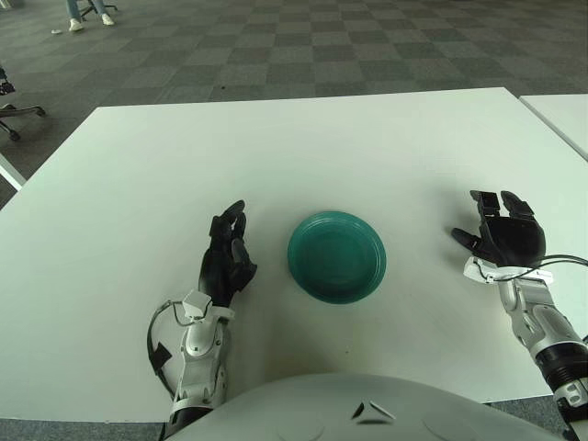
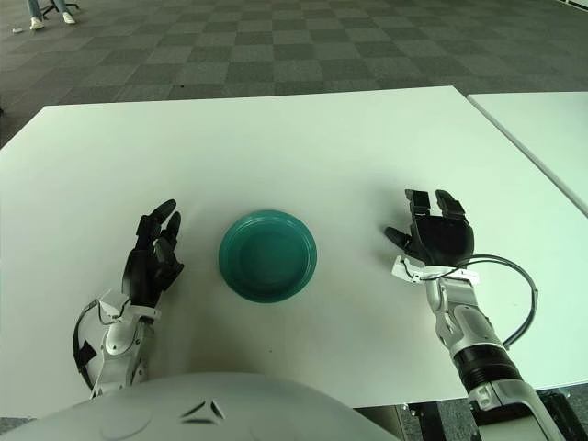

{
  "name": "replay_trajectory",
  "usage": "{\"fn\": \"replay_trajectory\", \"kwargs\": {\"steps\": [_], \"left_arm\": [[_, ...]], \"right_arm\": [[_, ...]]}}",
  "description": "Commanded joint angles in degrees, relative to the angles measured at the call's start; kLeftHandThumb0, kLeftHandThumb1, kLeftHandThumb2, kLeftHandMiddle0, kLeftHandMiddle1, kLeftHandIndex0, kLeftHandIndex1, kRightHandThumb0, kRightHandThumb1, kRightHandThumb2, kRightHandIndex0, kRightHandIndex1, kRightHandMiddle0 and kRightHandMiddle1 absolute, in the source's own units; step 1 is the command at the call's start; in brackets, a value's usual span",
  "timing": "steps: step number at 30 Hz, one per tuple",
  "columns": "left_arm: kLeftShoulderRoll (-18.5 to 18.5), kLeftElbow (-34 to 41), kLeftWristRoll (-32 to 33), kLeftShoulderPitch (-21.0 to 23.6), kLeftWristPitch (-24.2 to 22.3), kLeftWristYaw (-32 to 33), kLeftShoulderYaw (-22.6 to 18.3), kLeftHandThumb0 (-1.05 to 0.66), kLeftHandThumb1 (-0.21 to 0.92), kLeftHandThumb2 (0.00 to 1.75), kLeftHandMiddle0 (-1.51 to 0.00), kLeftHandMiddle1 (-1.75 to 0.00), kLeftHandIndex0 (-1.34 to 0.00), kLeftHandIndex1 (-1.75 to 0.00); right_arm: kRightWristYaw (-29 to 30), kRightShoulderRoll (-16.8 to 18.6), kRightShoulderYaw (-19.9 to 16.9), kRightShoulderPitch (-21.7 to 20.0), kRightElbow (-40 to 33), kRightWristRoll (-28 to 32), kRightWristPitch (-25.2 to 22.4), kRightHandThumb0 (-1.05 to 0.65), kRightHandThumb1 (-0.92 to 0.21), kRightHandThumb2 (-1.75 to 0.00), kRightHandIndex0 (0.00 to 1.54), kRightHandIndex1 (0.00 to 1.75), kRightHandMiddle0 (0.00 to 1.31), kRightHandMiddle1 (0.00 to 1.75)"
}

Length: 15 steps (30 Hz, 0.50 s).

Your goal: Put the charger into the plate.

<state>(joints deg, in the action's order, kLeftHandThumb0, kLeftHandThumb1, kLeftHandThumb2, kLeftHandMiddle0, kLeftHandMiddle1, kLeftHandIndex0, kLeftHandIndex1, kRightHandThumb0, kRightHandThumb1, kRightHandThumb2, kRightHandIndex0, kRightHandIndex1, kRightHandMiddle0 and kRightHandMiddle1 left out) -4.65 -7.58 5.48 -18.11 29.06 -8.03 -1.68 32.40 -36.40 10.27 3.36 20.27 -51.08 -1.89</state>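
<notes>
A round teal plate (image 1: 336,257) sits on the white table (image 1: 303,147), near its front edge, and holds nothing. No charger shows in either view. My left hand (image 1: 230,241) shows just left of the plate, black fingers stretched forward and relaxed, holding nothing. My right hand (image 1: 501,225) shows well to the right of the plate, fingers spread, holding nothing. The right eye view shows the same plate (image 2: 268,254) between the left hand (image 2: 156,246) and the right hand (image 2: 432,225).
A second white table (image 1: 565,119) stands at the right with a narrow gap between. Grey checkered carpet (image 1: 303,46) lies beyond the far edge. A chair base (image 1: 18,115) stands at far left. A cable (image 2: 524,294) loops by my right wrist.
</notes>
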Motion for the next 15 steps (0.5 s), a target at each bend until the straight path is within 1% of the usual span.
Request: {"fn": "replay_trajectory", "kwargs": {"steps": [1,5,8,13,15], "left_arm": [[0.13,-4.82,1.16,-2.09,-2.12,0.13,-0.67,-0.86,0.92,1.01,-0.25,0.00,0.00,-0.71],[0.31,-5.10,1.53,-1.82,-2.20,-0.04,-0.82,-0.85,0.92,1.01,-0.25,-0.01,0.00,-0.72],[0.51,-5.26,1.53,-1.63,-2.22,-0.02,-0.87,-0.85,0.92,1.01,-0.25,-0.01,0.00,-0.72],[0.67,-5.92,1.98,-1.16,-2.04,-0.34,-1.09,-0.85,0.92,1.01,-0.25,-0.01,0.00,-0.73],[0.75,-6.13,2.26,-0.96,-2.20,-0.53,-1.18,-0.85,0.92,1.01,-0.25,0.00,0.00,-0.73]], "right_arm": [[-2.20,0.76,1.39,4.01,0.24,0.56,-0.38,-1.01,-0.92,-0.71,0.30,0.00,0.00,0.69],[-2.43,0.88,1.40,4.97,-1.10,1.09,-0.72,-1.01,-0.92,-0.71,0.30,0.00,0.00,0.70],[-2.38,1.02,1.20,6.57,-3.30,1.33,-1.05,-1.01,-0.92,-0.72,0.30,0.00,0.00,0.72],[-2.18,0.93,-0.40,11.55,-11.18,1.50,-1.48,-1.01,-0.92,-0.72,0.31,0.01,0.00,0.74],[-2.10,0.94,-1.16,12.95,-13.53,1.67,-1.33,-1.01,-0.92,-0.71,0.32,0.01,0.00,0.75]]}}
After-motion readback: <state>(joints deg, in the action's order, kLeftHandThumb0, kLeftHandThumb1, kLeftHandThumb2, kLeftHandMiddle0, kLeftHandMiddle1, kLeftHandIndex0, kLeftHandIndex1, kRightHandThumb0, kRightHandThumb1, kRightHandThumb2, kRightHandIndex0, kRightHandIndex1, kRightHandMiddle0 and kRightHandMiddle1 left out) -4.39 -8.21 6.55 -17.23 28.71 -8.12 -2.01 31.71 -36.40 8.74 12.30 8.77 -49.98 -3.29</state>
